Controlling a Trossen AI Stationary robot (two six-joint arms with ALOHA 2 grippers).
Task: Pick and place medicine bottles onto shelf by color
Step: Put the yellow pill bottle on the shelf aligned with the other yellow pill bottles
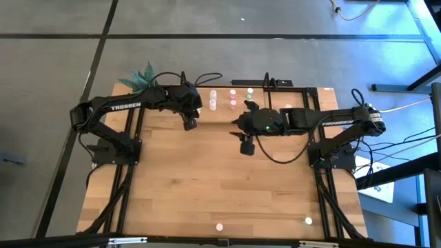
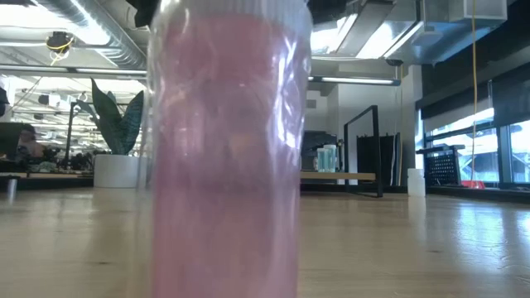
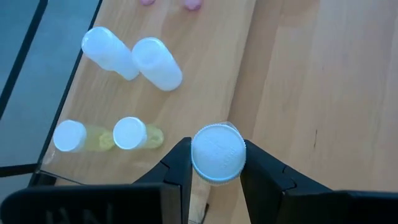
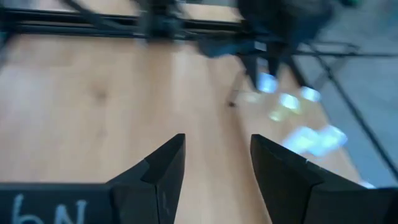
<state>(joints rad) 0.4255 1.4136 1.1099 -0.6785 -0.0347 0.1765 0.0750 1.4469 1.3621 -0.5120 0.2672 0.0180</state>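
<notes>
My left gripper (image 1: pixel 190 124) is shut on a white-capped medicine bottle (image 3: pixel 217 154), just off the near left end of the shelf (image 1: pixel 303 93). On the shelf board (image 3: pixel 205 74) stand two white bottles (image 3: pixel 109 53) (image 3: pixel 155 62), and two yellowish ones (image 3: pixel 68 137) (image 3: pixel 130 134) stand beside them. Pink bottles (image 1: pixel 233 103) stand farther along the shelf. My right gripper (image 4: pixel 217 149) hangs open over the table's middle (image 1: pixel 246 146) with nothing between its fingers. My left gripper pinches the bottle between its two fingers (image 3: pixel 177 165), one on each side at its white cap (image 3: pixel 200 163). The fingers slant down from above toward the shelf. The cap faces the wrist camera; the bottle's body below it is hidden.
A pink bottle (image 1: pixel 220 226) and a white one (image 1: pixel 308 221) stand near the table's front edge; the pink one (image 2: pixel 228 149) fills most of the low view. A plant in a white pot (image 2: pixel 116 170) stands at the far left corner.
</notes>
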